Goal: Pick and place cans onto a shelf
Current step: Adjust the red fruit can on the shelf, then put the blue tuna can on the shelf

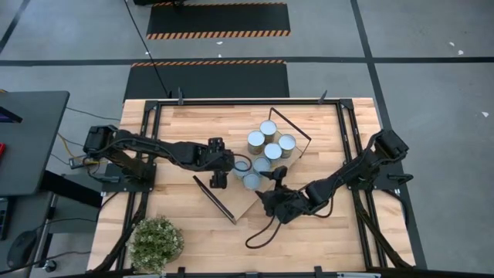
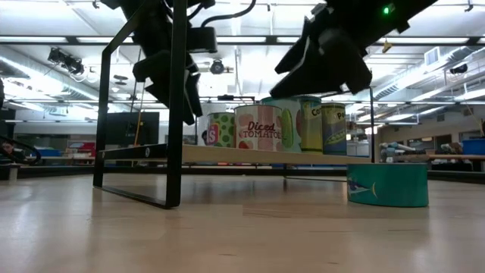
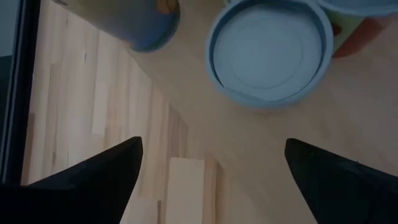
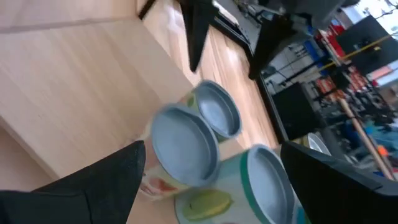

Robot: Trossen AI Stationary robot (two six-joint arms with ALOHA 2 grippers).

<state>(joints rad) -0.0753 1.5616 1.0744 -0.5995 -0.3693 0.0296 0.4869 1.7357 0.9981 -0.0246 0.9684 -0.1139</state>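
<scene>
The shelf, a light-wood board with black end frames, lies slantwise mid-table. Several cans with silvery tops stand on it in a cluster toward its far end. A low teal can stands on the tabletop in front of the shelf. My left gripper hovers open over the shelf's left edge, a wide flat can ahead of its fingers. My right gripper hangs open at the shelf's right side, slanting down toward three cans.
A potted plant stands at the table's near left corner. A black cable loops on the table below the right gripper. Black rails run along the table's sides. Bare planks lie near and left of the shelf.
</scene>
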